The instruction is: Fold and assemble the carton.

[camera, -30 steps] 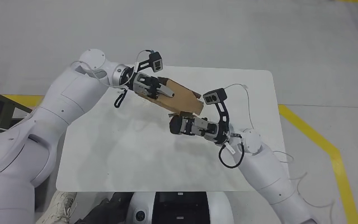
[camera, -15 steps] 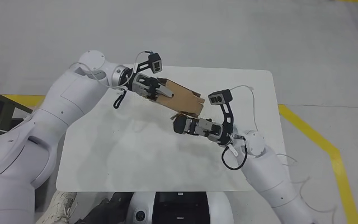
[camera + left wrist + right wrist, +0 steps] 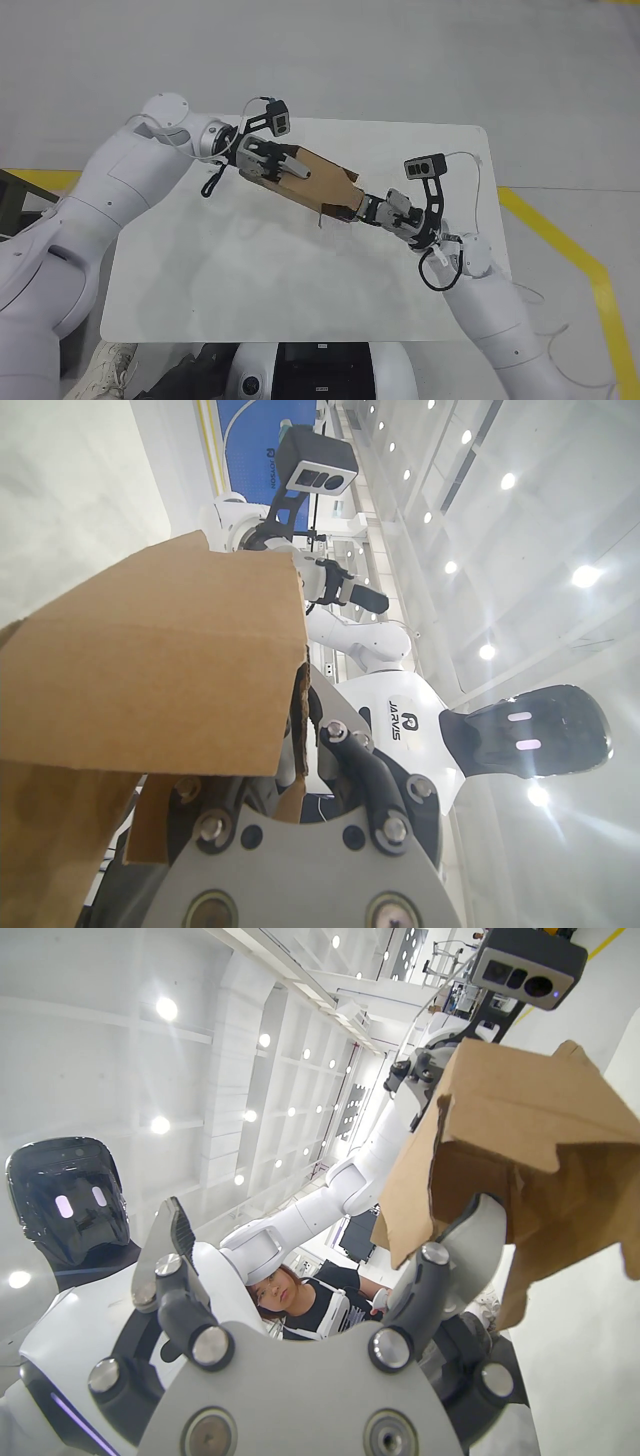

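We find the left gripper clamping the carton at ten o'clock as anchor. The right gripper, spread, engages its four-o'clock end.

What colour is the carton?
Plain brown cardboard, with no print visible. The carton shows best in the left wrist view.

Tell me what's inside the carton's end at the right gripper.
One finger of the right gripper shows in front of the carton's open end; the part of the interior in view is bare brown cardboard.
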You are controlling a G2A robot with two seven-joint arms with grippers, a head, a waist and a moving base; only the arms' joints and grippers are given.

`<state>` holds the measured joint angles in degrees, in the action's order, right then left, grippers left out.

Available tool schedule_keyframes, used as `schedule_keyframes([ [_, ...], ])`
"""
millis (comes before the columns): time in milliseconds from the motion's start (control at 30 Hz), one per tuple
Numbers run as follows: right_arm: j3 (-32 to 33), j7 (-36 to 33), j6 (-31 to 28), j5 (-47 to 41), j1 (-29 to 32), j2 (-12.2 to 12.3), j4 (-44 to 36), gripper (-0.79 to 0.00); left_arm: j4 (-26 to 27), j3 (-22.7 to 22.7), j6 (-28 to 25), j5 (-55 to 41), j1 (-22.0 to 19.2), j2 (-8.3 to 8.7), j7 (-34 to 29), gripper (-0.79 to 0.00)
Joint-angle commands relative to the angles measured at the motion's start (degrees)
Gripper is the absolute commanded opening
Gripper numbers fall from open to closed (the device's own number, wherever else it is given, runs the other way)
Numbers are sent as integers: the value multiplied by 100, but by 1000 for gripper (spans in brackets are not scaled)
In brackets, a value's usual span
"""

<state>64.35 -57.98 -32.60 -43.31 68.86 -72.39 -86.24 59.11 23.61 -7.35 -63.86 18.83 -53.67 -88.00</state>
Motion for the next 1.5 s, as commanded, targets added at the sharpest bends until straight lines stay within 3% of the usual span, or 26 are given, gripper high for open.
schedule_keyframes([
  [0, 54, 18, -68, 10, -10, 2, 42, 0, 57, -54, 50, -5, -12, 0, 0, -785],
  [967, 71, -85, -351, 225, -79, -27, 167, 0, 276, -1007, 448, -405, -385, -11, 0, -785],
  [1467, 845, 71, -362, -1, 544, 112, 47, 0, 148, -739, -2, -1313, -368, 152, 0, -785],
])
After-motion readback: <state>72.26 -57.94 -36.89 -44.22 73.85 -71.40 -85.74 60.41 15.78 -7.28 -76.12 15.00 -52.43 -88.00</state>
